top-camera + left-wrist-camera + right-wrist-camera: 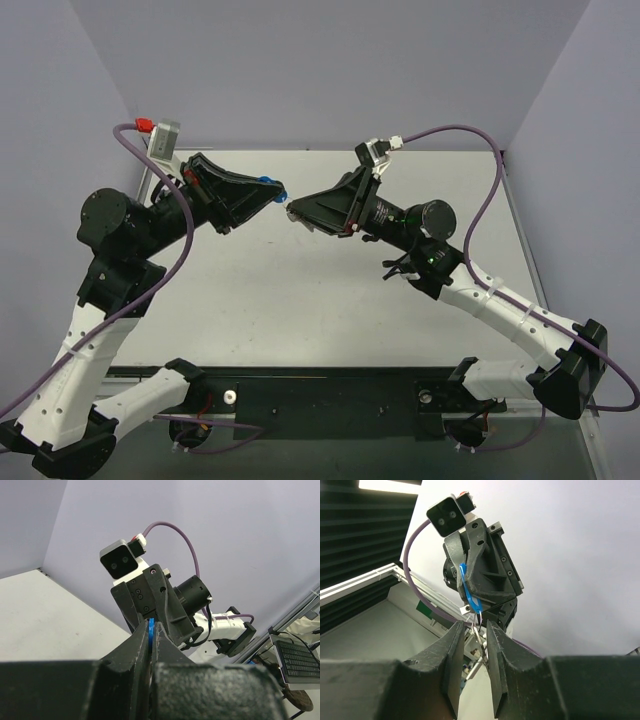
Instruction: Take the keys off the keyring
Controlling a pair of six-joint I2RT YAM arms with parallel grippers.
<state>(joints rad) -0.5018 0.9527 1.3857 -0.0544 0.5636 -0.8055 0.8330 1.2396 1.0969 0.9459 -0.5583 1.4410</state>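
Both arms are raised above the table, fingertips nearly meeting. My left gripper point(277, 193) point(151, 626) is shut on a flat blue tag point(150, 629) point(469, 593) point(267, 182). A thin silver keyring point(475, 628) hangs from the tag. A tiny silver key point(481, 648) dangles from the ring. My right gripper point(294, 212) point(474, 631) is open, one finger on each side of the ring and key. The key lies close along the inner face of the right-hand finger point(496, 650). I cannot tell whether it touches. In the top view the ring and key are small and hard to make out.
The grey table point(300, 300) lies below both grippers. Purple cables point(480, 150) loop from each wrist. The black base rail point(330, 400) runs along the near edge, and lilac walls enclose the back and sides.
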